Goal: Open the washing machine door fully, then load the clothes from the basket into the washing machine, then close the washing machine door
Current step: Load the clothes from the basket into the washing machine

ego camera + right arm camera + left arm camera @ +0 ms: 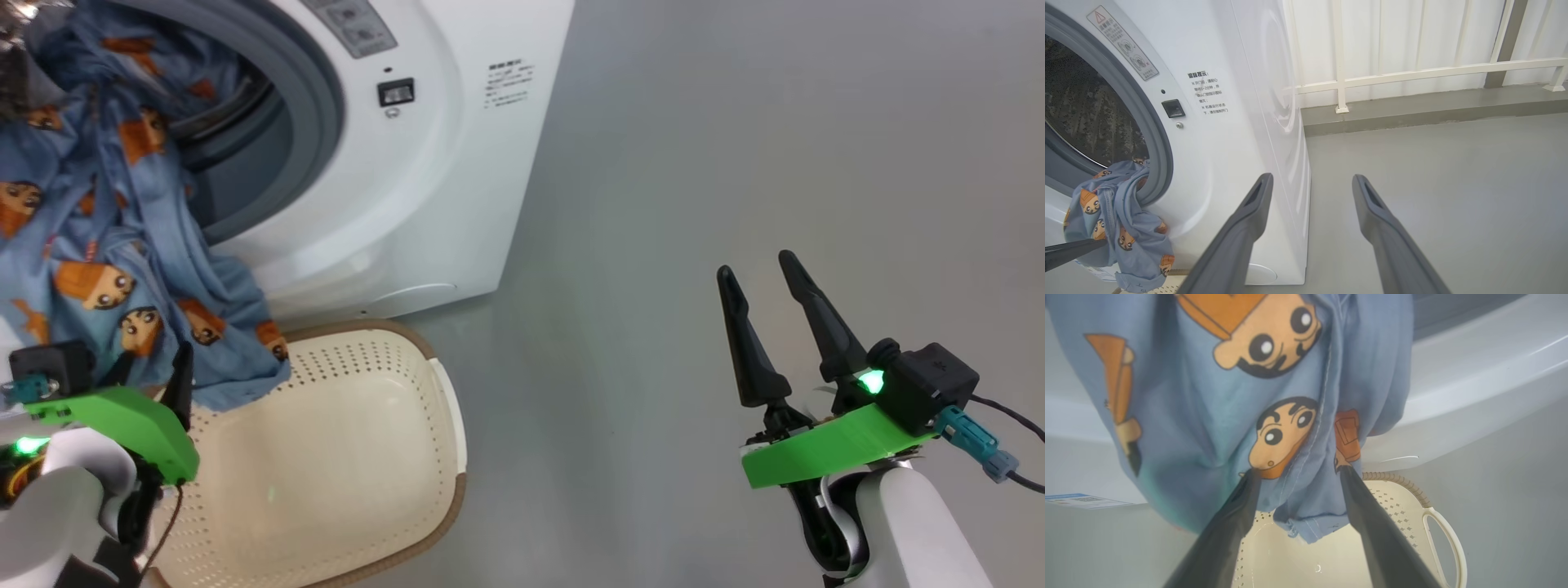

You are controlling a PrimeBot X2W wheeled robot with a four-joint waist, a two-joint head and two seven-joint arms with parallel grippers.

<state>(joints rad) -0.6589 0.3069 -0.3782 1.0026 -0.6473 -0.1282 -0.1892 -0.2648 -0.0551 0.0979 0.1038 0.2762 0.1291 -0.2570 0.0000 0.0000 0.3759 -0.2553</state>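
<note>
One warning sticker [1122, 43] | Chinese notice [1208, 92], seemingly instructions | washing machine [1241, 139] front

The washing machine [457, 163] and basket [359, 441] are seen from above by the head camera. The clothes [1208, 428] are viewed closely by the left wrist camera, and from low down, farther off, by the right wrist camera.

basket [454, 425] — far-left corner under clothes [122, 245] | washing machine [457, 163] — top cut off | label print [508, 84] unreadable
</note>
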